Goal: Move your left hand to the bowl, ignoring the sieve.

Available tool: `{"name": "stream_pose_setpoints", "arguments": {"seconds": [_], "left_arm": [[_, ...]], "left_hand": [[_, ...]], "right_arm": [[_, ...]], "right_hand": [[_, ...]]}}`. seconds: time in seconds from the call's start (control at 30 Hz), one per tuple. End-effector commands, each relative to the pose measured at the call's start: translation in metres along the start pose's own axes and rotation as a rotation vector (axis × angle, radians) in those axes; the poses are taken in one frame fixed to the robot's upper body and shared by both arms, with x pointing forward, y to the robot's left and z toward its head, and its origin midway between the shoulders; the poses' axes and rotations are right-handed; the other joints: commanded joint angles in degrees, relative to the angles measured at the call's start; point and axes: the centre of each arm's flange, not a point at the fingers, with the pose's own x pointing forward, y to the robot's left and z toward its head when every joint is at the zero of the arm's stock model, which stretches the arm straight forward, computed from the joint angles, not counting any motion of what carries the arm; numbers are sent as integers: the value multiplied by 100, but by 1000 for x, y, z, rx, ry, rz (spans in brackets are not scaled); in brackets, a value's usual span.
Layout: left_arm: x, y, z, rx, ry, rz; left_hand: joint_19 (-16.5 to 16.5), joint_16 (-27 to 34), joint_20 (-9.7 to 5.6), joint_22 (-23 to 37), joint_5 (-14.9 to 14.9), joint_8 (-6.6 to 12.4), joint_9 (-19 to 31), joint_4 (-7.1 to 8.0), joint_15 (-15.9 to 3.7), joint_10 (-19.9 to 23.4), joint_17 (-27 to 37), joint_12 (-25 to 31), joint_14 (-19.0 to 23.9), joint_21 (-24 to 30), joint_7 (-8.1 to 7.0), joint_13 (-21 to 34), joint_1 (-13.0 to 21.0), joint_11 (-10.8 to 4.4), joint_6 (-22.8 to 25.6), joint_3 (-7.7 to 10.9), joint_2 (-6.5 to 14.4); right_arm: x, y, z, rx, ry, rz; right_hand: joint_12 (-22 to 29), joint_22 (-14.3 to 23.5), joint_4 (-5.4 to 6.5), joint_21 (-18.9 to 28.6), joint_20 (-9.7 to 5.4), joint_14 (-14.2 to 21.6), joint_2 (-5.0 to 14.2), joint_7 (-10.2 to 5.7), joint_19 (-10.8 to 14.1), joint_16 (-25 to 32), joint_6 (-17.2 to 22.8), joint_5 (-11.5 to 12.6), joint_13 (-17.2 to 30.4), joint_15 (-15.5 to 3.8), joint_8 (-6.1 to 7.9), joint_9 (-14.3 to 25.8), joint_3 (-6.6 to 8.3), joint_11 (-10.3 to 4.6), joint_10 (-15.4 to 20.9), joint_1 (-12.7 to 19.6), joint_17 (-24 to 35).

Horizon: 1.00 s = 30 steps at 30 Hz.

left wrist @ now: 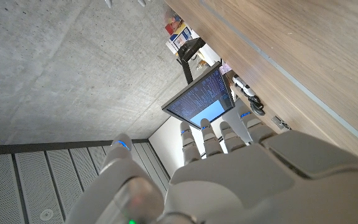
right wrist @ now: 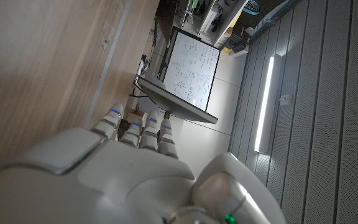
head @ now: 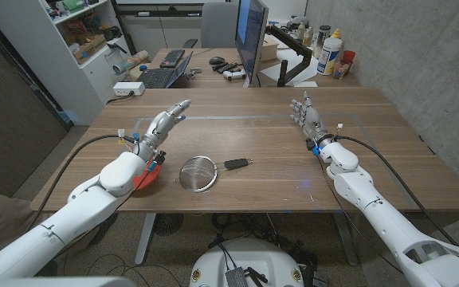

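Bowl (head: pixel 151 174) under left forearm; sieve (head: pixel 198 172) just right.

I get even, soft room light over the counter (head: pixel 237 151) from the head camera, with only faint shadows under the sieve (head: pixel 198 173) and arms, a pale sheen across the wood, and some bending of straight lines toward the picture's edges. On my left wrist feed the monitor (left wrist: pixel 202 102) glows blue and reads sharp, while the left hand (left wrist: pixel 229 180) close to the lens is soft and a little blown out. On the right wrist feed a ceiling strip light (right wrist: pixel 264 102) glares white, and the right hand (right wrist: pixel 123 174) is blurred up close.
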Motion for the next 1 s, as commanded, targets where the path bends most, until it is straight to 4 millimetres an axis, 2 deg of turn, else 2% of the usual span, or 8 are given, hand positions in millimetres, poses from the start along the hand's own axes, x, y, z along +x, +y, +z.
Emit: {"name": "stream_pose_setpoints", "arguments": {"seconds": [0.03,0.37,0.5,1.0], "left_arm": [[-12,-8,10,13,-25,-23],[-29,-12,16,86,-10,-25],[-32,-14,17,81,-18,-19],[-50,-19,18,99,-12,13]], "left_hand": [[-21,-9,-75,-4,5,13,23,-34,-234,-34,13,-41,-62,-15,15,9,65,8,22,-9,11],[-61,-17,-78,-10,4,0,23,-33,-241,-72,11,-56,-110,-26,9,8,60,18,25,-23,-5],[-80,-12,-99,-12,3,12,22,-33,-278,-60,11,-51,-111,-31,2,7,57,-18,70,-30,-12],[-99,-5,-88,-15,5,-2,22,-32,-252,-70,10,-55,-120,-31,18,7,48,6,73,-49,-34]], "right_arm": [[-1,-3,3,-17,-17,-1],[0,-5,0,-30,-8,13],[1,-5,0,-29,-11,18],[1,-10,-2,-28,-6,13]], "right_hand": [[-13,19,21,-9,-66,-24,83,-9,-11,-11,-16,2,12,-87,36,18,-5,-27,-51,18,14],[-50,16,21,-31,-111,-110,90,-24,-82,-14,-85,-1,6,-28,18,16,-4,4,-154,18,7],[-57,15,23,-36,-118,-134,93,-25,-103,-14,-118,-3,5,-22,10,16,-4,19,-176,16,7],[-64,14,29,-43,-125,-184,101,-27,-148,-11,-148,-9,3,-18,11,15,-5,-1,-210,8,5]]}}
